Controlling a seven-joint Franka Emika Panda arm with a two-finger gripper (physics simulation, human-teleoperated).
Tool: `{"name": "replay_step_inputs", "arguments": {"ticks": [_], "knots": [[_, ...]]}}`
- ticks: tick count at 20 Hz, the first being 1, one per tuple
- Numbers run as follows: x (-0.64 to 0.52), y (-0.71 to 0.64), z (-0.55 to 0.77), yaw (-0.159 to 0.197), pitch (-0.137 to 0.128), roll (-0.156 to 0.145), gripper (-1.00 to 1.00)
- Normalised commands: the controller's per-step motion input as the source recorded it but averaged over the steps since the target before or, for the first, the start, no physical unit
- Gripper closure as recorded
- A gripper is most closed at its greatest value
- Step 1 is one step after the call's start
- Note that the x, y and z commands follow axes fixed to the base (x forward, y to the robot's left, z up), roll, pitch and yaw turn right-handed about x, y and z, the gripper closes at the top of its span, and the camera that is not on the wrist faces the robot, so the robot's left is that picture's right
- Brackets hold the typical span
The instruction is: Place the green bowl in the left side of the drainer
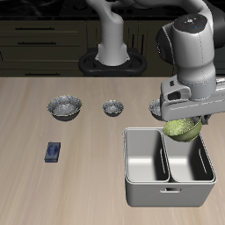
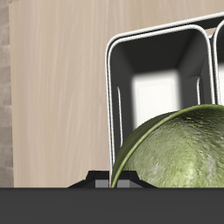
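Note:
My gripper (image 1: pixel 185 121) is shut on the rim of the green bowl (image 1: pixel 182 131) and holds it tilted in the air. The bowl hangs just above the back rim of the drainer (image 1: pixel 131 167), over the right compartment. The drainer is a light-grey tub with two deep compartments, near the table's front edge. Both compartments look empty. In the wrist view the green bowl (image 2: pixel 179 149) fills much of the frame close to the camera, with the drainer's rim (image 2: pixel 108 87) and one compartment floor (image 2: pixel 157 87) beyond it. My fingers are partly visible there.
Three grey speckled bowls stand in a row behind the drainer: a large one (image 1: pixel 65 107), a small one (image 1: pixel 112 108), and one (image 1: pixel 156 109) partly hidden by my gripper. A small blue flat object (image 1: pixel 53 152) lies on the table. The robot base (image 1: pixel 112 53) is at the back.

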Motion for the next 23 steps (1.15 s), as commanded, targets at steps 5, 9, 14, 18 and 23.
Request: {"name": "replay_step_inputs", "arguments": {"ticks": [5, 9, 14, 18, 23], "knots": [[0.00, 0.08, -0.13, 0.014, 0.018, 0.011, 1.00], [0.04, -0.11, -0.10, 0.008, 0.028, -0.054, 1.00], [0.05, -0.05, -0.12, 0.011, 0.030, 0.005, -1.00], [0.00, -0.05, 0.01, 0.003, 0.007, -0.009, -1.00], [-0.01, -0.11, 0.11, -0.005, -0.009, -0.018, -1.00]]}}
